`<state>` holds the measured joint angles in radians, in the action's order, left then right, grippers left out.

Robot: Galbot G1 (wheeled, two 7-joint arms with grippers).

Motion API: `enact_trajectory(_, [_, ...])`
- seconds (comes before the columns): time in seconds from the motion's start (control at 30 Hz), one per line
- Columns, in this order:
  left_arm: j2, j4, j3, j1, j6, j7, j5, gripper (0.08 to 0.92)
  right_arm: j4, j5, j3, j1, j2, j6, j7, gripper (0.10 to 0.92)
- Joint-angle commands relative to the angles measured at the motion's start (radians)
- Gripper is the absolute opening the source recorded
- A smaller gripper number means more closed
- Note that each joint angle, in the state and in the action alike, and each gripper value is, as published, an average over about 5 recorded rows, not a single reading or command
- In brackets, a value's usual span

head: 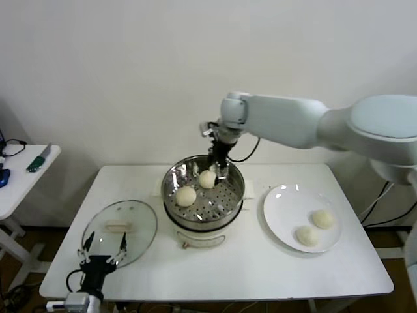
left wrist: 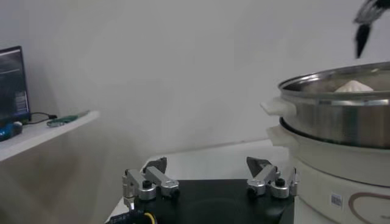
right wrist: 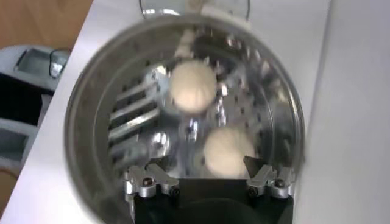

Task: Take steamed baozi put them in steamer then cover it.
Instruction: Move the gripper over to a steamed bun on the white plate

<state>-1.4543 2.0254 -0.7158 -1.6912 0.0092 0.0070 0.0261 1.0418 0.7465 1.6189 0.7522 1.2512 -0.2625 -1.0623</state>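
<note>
The shiny steamer (head: pixel 218 203) stands mid-table with two steamed baozi in it, one at its front left (head: pixel 186 195) and one toward the back (head: pixel 207 178). My right gripper (head: pixel 219 171) hangs open just above the back baozi. The right wrist view shows that baozi (right wrist: pixel 228 151) lying free on the perforated floor between the spread fingers of the gripper (right wrist: pixel 207 165), and the other one (right wrist: pixel 192 85) farther off. Two more baozi (head: pixel 322 218) (head: pixel 307 235) lie on the white plate (head: pixel 287 208). The glass cover (head: pixel 140 222) lies flat at the left. My left gripper (head: pixel 105 242) is open over the cover's near edge.
The steamer (left wrist: pixel 341 115) sits on a white cooker base (left wrist: pixel 341 182), seen from the side in the left wrist view. A small side table (head: pixel 26 171) with tools stands off the main table's left end. A wall closes the back.
</note>
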Motion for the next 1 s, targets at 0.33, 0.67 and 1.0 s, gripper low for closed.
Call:
enact_trajectory(0.33, [0.000, -0.007, -0.005, -0.001, 0.007, -0.001, 0.001, 0.823, 0.285, -0.435, -0.067, -0.161, -0.572, 0.026, -0.028, 0.823])
enact_trajectory(0.67, [-0.008, -0.012, -0.017, -0.021, 0.003, 0.001, -0.004, 0.823, 0.230, -0.583, -0.181, -0.398, -0.622, 0.054, -0.024, 0.823])
enact_trajectory(1.0, [-0.013, -0.030, -0.020, -0.021, 0.002, 0.000, -0.010, 0.823, 0.168, -0.618, -0.243, -0.489, -0.582, 0.074, -0.029, 0.823])
